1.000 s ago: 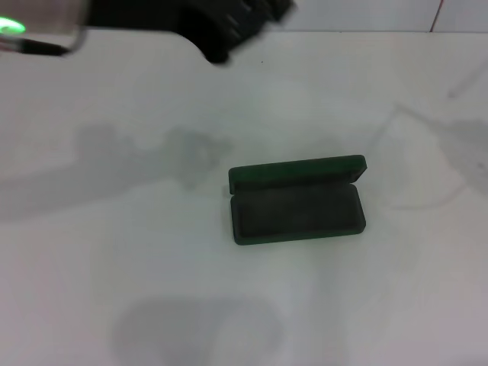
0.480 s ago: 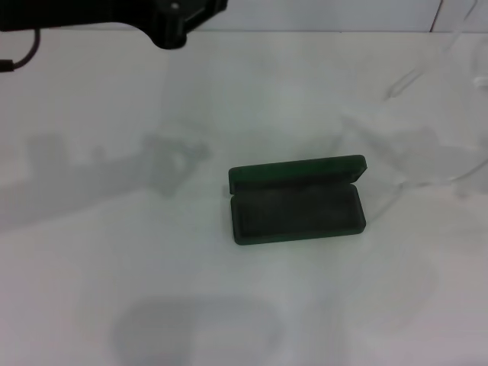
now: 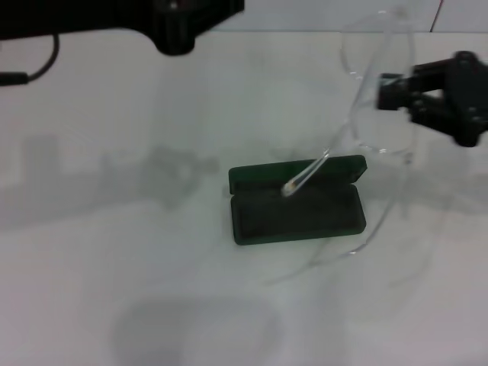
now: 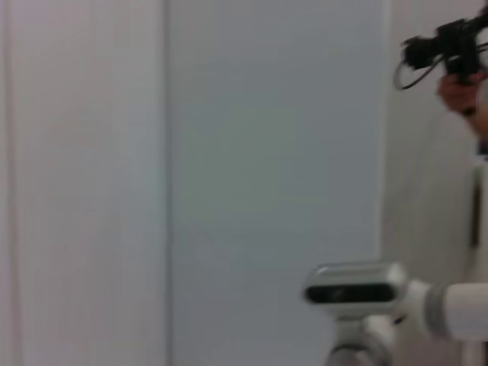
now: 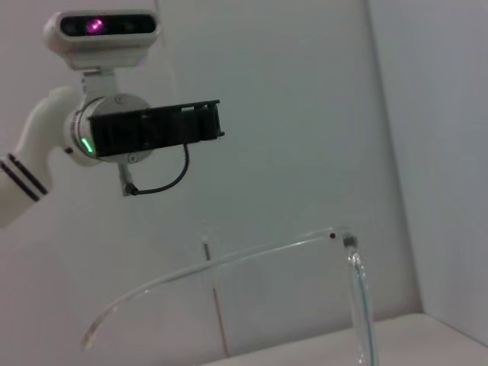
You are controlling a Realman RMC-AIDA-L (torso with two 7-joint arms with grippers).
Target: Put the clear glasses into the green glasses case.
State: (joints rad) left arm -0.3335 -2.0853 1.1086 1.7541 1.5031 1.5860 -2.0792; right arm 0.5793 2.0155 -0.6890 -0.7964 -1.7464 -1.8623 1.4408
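Transport step, judging by the layout: carrying, not yet placing. Right gripper [image 3: 390, 91] at the upper right of the head view, raised above the white table [image 3: 91, 267] and clamped on the clear glasses [image 3: 309, 173] at the front of the frame, near one lens. Glasses wholly off the table, tilted, with one temple arm slanting down and left so that its tip hangs over the rear edge of the green glasses case [image 3: 297, 217]; the other arm trailing toward the lower right of the case, whether touching the table cannot be told. Case at frame centre, open, lid standing along its far side, dark lining bare and nothing inside. In the right wrist view, the same clear frame [image 5: 252, 255] arching across the lower part of the picture. Left gripper [image 3: 179, 34] parked at the upper left of the head view, well apart from the case; open or closed, cannot tell. Next, probably: bring both grippers together at the glasses so the left one can take hold, and see to the spread temple arms, which look too wide to drop in cleanly; release only once low inside the lining. As for writing: none legible anywhere, no brand or label readable on case, glasses or arms from these views.
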